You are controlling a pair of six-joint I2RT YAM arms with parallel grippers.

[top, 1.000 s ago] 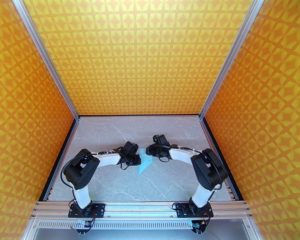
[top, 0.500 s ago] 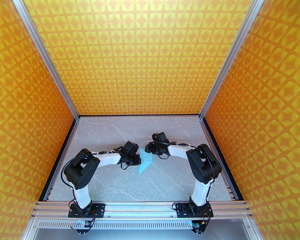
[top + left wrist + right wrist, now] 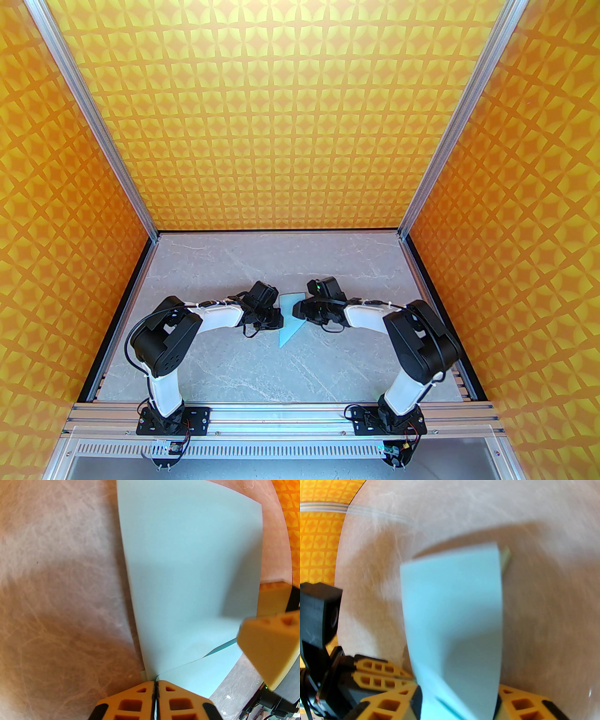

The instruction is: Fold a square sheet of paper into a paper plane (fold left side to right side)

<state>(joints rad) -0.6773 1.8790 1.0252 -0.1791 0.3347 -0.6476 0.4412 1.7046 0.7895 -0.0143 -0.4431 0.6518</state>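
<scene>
The square sheet of paper (image 3: 287, 330) is light blue and partly folded, lying mid-table with a point toward the near side. My left gripper (image 3: 280, 321) is shut, its tips (image 3: 155, 682) pressing at the sheet's (image 3: 187, 573) left corner where two layers meet. My right gripper (image 3: 296, 309) sits at the sheet's right side. Its yellow fingers (image 3: 393, 702) stand apart, with a raised, curving flap of the sheet (image 3: 452, 611) between them. In the left wrist view the right fingers (image 3: 269, 644) hover over the sheet's right edge.
The grey marble table (image 3: 234, 262) is walled by orange patterned panels (image 3: 281, 117) at the back and both sides. The aluminium rail (image 3: 290, 415) with both arm bases runs along the near edge. The left wrist camera housing (image 3: 318, 611) sits close to the right gripper.
The right gripper went slightly away, then came back nearer and right. Its jaws have narrowed, and the sheet's right part now stands up. The left gripper has barely moved.
</scene>
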